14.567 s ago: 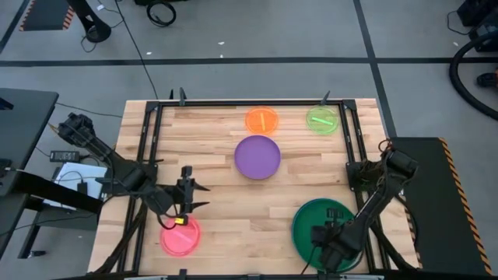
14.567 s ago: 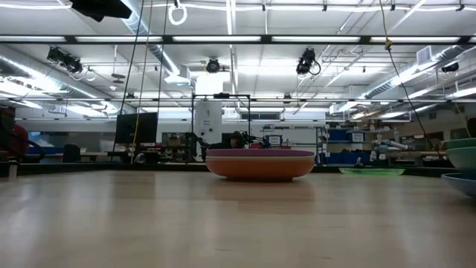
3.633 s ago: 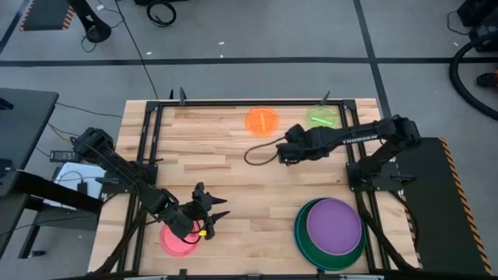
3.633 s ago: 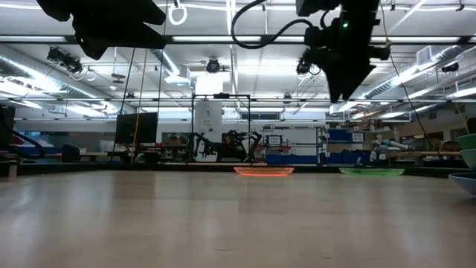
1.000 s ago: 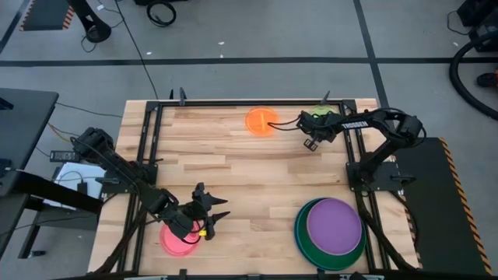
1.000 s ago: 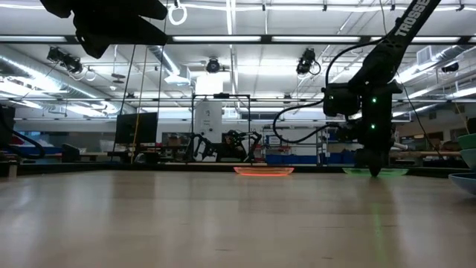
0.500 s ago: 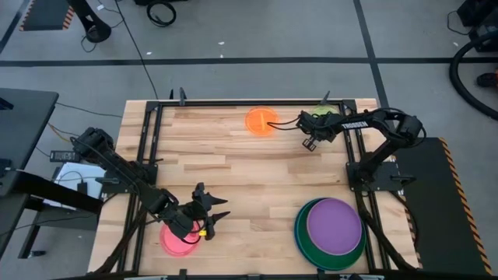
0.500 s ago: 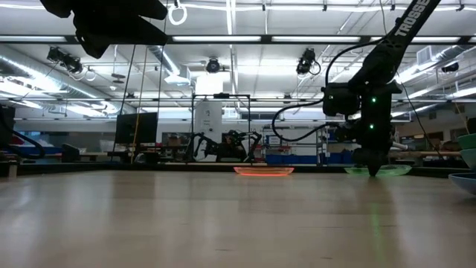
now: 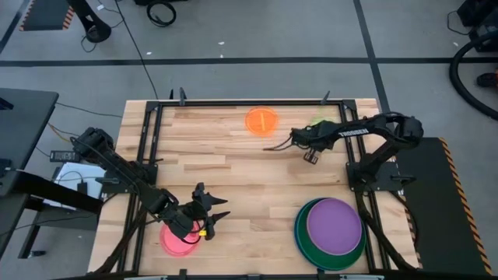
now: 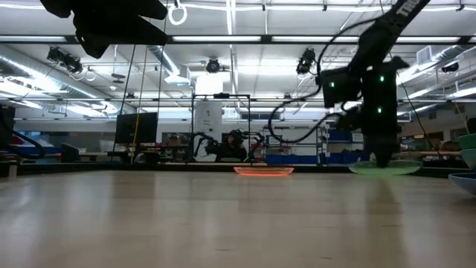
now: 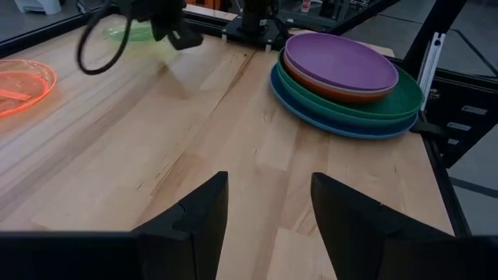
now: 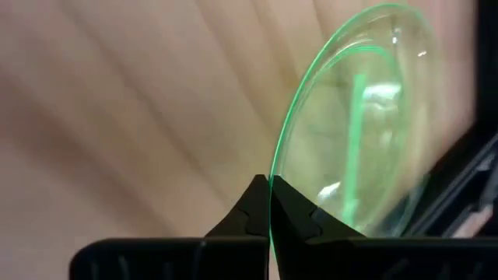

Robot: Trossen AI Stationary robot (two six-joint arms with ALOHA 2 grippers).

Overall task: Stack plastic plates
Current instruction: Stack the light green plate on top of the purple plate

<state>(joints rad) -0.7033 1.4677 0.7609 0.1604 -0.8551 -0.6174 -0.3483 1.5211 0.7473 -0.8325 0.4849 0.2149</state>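
A: What do we note about the light?
B: We see even, bright light from long ceiling strips (image 10: pixel 223 39) in the low view. Shadows on the table (image 9: pixel 233 167) are soft and faint.

A: Any glare or blur?
B: We note motion blur on the right arm (image 10: pixel 372 82) in the low view, and the wood grain smears in the right wrist view. The lime plate (image 12: pixel 366 117) catches white highlights. In the left wrist view the near fingers (image 11: pixel 194 218) are dark and soft-edged.

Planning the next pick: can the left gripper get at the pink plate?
Probably yes: the left gripper hovers open right beside the pink plate, nothing lying on it.
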